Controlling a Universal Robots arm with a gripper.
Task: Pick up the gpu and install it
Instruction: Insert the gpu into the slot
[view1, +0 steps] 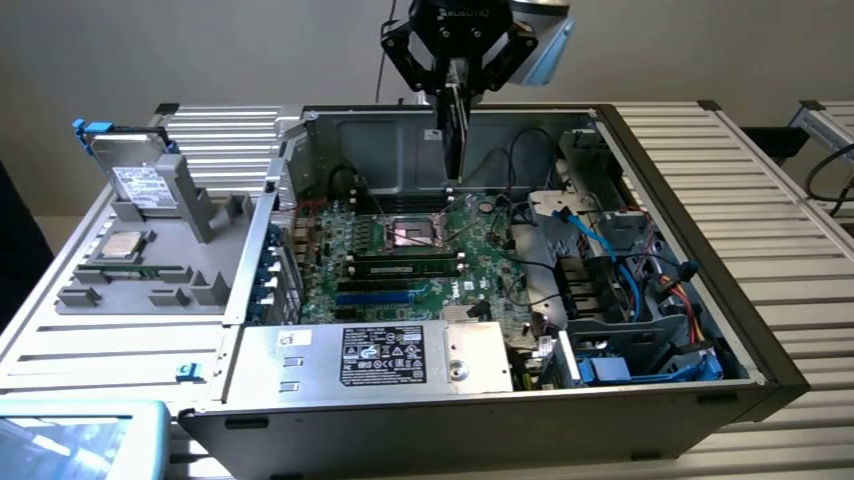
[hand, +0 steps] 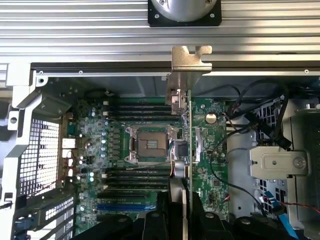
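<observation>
Hold: my gripper (view1: 458, 78) is clamped on the gpu (view1: 455, 135), one finger pressing each face.
Attitude: the card hangs upright and edge-on beneath my fingers.
Location: it is over the open case (view1: 400, 425), above the motherboard (hand: 215, 165).
Alignment: seen from my wrist, it runs just beside the processor socket (hand: 150, 145), with its metal bracket (hand: 190, 62) at the case wall.
Contact: I cannot tell whether the lower edge touches the board.
Bystanders: a hard drive (view1: 138, 183) stands in a grey holder (view1: 160, 262) at the exterior view's left.
</observation>
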